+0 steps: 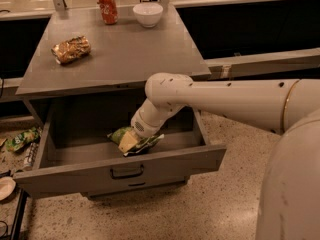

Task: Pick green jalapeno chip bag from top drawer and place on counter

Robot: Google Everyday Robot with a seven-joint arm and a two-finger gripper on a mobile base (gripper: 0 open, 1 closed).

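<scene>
Claw [129, 141] and green jalapeno chip bag [150, 142] meet inside the top drawer [75, 173], near the middle of its floor and just behind the front panel that carries the dark handle [127, 172]. The bag lies directly under and around the claw's tip, not off to one side, so the coming move seems to turn on a straight lift up out of the drawer rather than any further reach. Its long axis runs roughly along the drawer's width: one green end shows on the side toward the drawer's left wall, and the other, crumpled with pale edges, pokes out toward the right wall and slightly toward the front panel. The single arm slants down into the drawer from over its right rear corner, its wrist low between the walls. The claw touches the bag, but whether it is spread or clamped on the foil I cannot tell, because the wrist and the bag cover the tip. The counter [125, 54], the surface directly above and behind the drawer, carries a golden-brown bag [71, 49], a red can [108, 7] and a white bowl [148, 14], with bare grey metal along its front edge over the drawer, which I judge a likely landing spot.
</scene>
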